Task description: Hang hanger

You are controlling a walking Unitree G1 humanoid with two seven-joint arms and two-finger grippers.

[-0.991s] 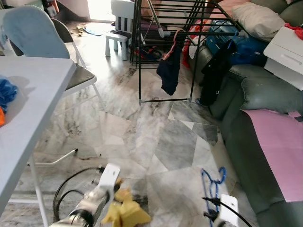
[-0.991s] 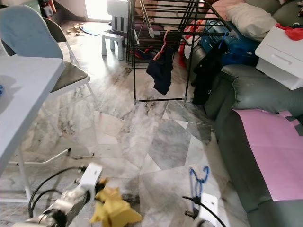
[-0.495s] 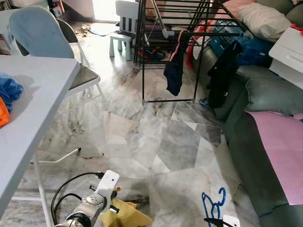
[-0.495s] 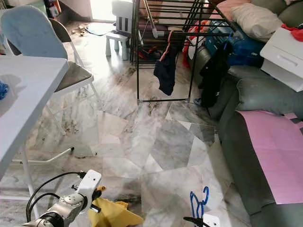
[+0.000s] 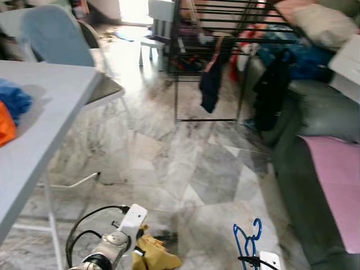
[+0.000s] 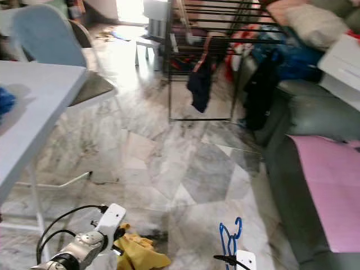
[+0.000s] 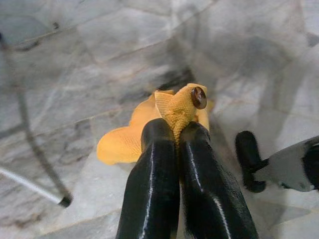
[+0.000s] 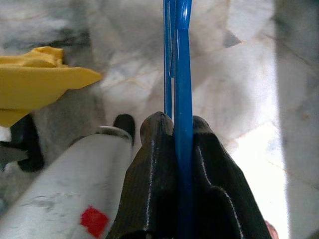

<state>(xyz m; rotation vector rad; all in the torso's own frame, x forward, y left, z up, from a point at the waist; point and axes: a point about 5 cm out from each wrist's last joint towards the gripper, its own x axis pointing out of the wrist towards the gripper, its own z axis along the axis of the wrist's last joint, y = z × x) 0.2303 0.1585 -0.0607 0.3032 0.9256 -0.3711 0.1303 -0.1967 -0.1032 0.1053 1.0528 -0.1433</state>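
About as far off now as a second ago, the black drying rack (image 5: pixel 225 34) sits at 12 o'clock across the marble floor (image 5: pixel 185 163), the whole blurred scene having shifted as the robot walks, while both arms keep their loads low at the frame's bottom edge. Right gripper (image 8: pixel 175 130) is clamped on the blue hanger (image 5: pixel 248 241), whose hook rises at 5 o'clock in the head view; left gripper (image 7: pixel 175 134) is pinched tight on a yellow garment (image 7: pixel 149 129) with a brown button, at 7 o'clock. Judging by this, the pick-up is done but the approach is only partly covered: the rack, already carrying a dark garment (image 5: pixel 211 87), lies well apart, and the hanging itself is not yet begun. White table (image 5: pixel 39 135) at 9 o'clock, green sofa (image 5: pixel 315 112) at 3
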